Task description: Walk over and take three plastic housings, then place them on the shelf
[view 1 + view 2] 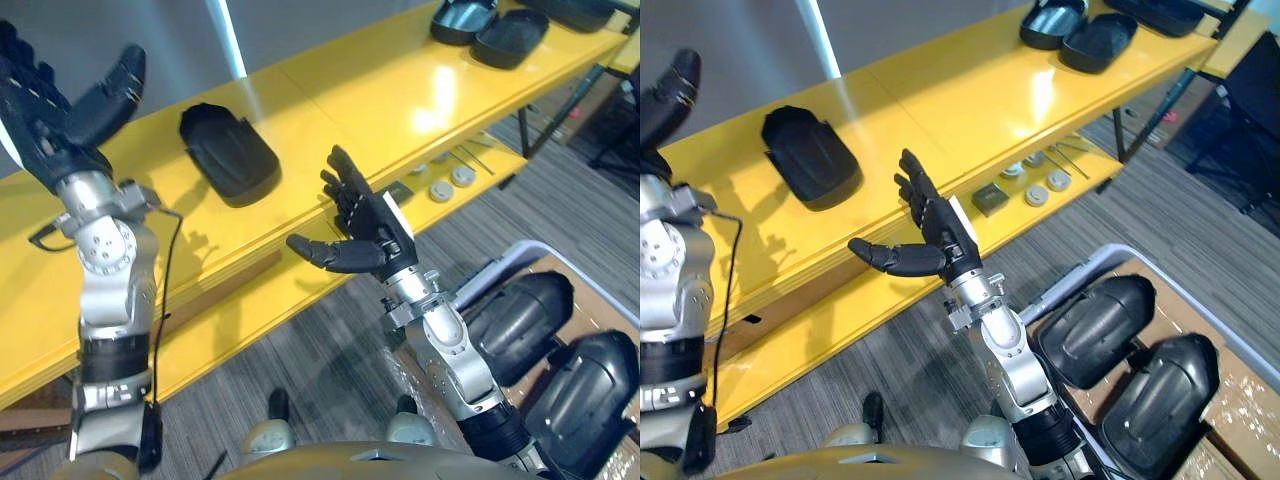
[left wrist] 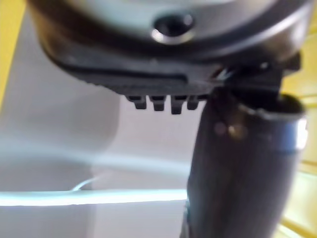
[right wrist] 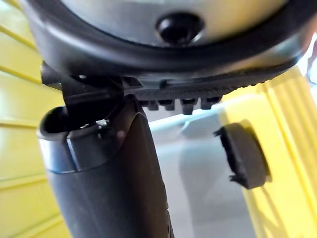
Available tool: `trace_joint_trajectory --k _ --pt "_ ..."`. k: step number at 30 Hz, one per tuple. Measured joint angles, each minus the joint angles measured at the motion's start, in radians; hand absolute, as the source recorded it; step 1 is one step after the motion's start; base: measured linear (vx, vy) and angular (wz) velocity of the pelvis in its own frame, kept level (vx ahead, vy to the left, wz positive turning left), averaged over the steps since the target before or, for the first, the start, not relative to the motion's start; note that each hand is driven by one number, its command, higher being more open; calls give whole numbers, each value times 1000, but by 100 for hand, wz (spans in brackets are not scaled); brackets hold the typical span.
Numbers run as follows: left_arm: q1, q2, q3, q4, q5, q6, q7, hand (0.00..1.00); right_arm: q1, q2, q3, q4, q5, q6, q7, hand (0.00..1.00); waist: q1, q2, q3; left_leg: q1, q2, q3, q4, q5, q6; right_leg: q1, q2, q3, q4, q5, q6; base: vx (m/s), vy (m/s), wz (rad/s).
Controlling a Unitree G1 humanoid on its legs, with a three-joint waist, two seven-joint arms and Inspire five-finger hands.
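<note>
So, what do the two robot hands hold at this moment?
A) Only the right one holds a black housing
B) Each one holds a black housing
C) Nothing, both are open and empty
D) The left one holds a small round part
C: the left robot hand and the right robot hand both have their fingers spread with nothing in them, and the nearest black housing lies on the yellow shelf, apart from both.

The left hand (image 2: 148, 64) has its fingers (image 2: 158, 103) straight and its thumb (image 2: 237, 168) standing out; past them show a grey wall (image 2: 64, 129), a bright strip (image 2: 99, 198) and the yellow shelf (image 2: 307, 99).
</note>
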Motion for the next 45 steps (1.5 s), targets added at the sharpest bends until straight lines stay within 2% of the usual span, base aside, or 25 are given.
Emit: trace_joint_trajectory --k 2,4,8,10,12,16,18,19,20,21,22,23,25,26,28,29,30,31,34,37,42,45 --pt "117 -81 6 -73 31 -9 -29 100 -8 0 -1 23 0 -14 16 100 20 2 -11 0 0 -26 0 0 0 25 2 -31 -11 -1 -1 -17 -20 42" --pt "286 -184 9 -160 55 -37 -72 100 -10 1 0 53 0 -19 23 100 58 4 -19 -6 1 -69 3 3 -5 59 8 -77 -24 -3 -3 -27 -34 51" --pt "490 -316 35 -219 69 -79 -148 100 -10 8 -2 80 0 -19 47 100 113 11 -49 -45 -2 -160 0 26 -13 95 16 -184 -25 -18 -8 -30 -57 72" --pt "544 -351 58 -223 67 -97 -199 100 -10 34 -6 82 -2 -19 49 100 136 11 -53 -62 -6 -196 -2 40 -11 122 18 -245 -21 -29 -9 -31 -64 84" --pt "575 -368 68 -224 64 -111 -253 100 -10 46 -5 82 -5 -20 48 100 139 7 -65 -86 -9 -199 -5 52 0 137 16 -297 -14 -44 -9 -53 -42 85" --pt "611 -375 66 -228 53 -115 -346 100 -14 63 -8 91 -59 -36 33 100 169 -3 -74 -100 -23 -178 -6 69 8 131 -13 -322 36 -71 -5 -28 18 34" --pt "611 -375 64 -233 46 -115 -385 100 -14 66 -16 96 -79 -40 24 100 168 -19 -83 -109 -35 -158 -6 69 9 101 -42 -313 85 -97 -2 -29 46 1" --pt "611 -375 58 -260 35 -115 -421 100 -13 67 -33 97 -80 -56 7 100 164 -40 -76 -108 -46 -135 -2 69 15 56 -73 -275 172 -139 -54 -20 59 1" --pt "599 -369 33 -267 19 -119 -429 100 -6 68 -60 97 -80 -72 -5 100 151 -51 -69 -105 -56 -145 -1 83 28 13 -88 -172 263 -134 -67 -11 73 17" --pt "584 -362 -1 -266 1 -119 -436 100 4 71 -93 97 -80 -78 -12 100 129 -60 -61 -97 -57 -160 0 92 28 -19 -91 -93 337 -126 -72 -9 47 27" --pt "578 -359 -14 -266 -4 -119 -436 100 6 76 -110 98 -80 -79 -11 100 125 -63 -57 -91 -53 -161 0 93 28 -37 -91 -71 372 -123 -76 -17 5 8" --pt "565 -358 -33 -262 -9 -120 -431 100 9 87 -139 98 -80 -89 -6 100 118 -60 -53 -91 -27 -160 -1 93 28 -72 -59 -10 377 -179 -106 -48 -90 -15" --pt "535 -353 -27 -245 -19 -120 -412 100 -7 106 -145 96 -80 -108 9 100 104 -71 -45 -99 -18 -148 -2 84 20 -82 11 39 276 -204 -118 -123 -144 -22" --pt "518 -357 -34 -219 -21 -124 -407 100 -10 101 -151 92 -79 -116 23 100 94 -54 -31 -97 -9 -146 -6 78 5 -72 32 55 252 -198 -61 -127 -109 -18" --pt "515 -358 -54 -216 -21 -126 -399 100 -9 95 -161 79 -79 -116 43 100 80 -35 -10 -96 20 -130 -6 60 -4 -71 63 62 243 -200 -58 -137 -113 2" --pt "514 -359 -71 -214 -21 -126 -397 100 -1 91 -177 70 -79 -115 56 100 66 -40 -1 -115 33 -107 15 48 11 -69 61 49 216 -190 -67 -105 -85 13" --pt "512 -362 -92 -216 -21 -127 -397 100 13 81 -207 52 -79 -114 60 100 69 -23 -3 -135 36 -75 94 49 14 -64 78 42 196 -175 -68 -25 -65 14" --pt "511 -362 -99 -216 -22 -128 -398 100 22 78 -222 39 -78 -114 58 100 68 -17 -1 -136 44 -72 92 45 3 -55 91 41 187 -169 -66 40 -66 12" --pt "518 -366 -133 -216 -28 -128 -395 100 55 64 -302 -41 -80 -117 55 100 66 -17 -2 -128 57 -80 19 91 -18 -48 106 20 159 -148 -61 76 -68 18" --pt "522 -367 -146 -216 -68 -128 -392 100 55 62 -334 -50 -89 -117 33 100 63 -20 -2 -126 51 -72 -1 101 -19 -51 101 26 153 -144 -59 105 -14 3" --pt "523 -365 -190 -217 -89 -128 -408 100 60 54 -336 -50 -270 -114 -27 100 62 -19 -2 -110 49 -48 -2 101 -19 -40 98 38 148 -144 -59 27 -3 -5" --pt "522 -357 -232 -217 -87 -128 -429 100 60 12 -340 -49 -397 -114 -87 100 48 -16 -1 -111 50 -39 -6 100 -19 -45 99 42 151 -143 -57 -91 0 -5"
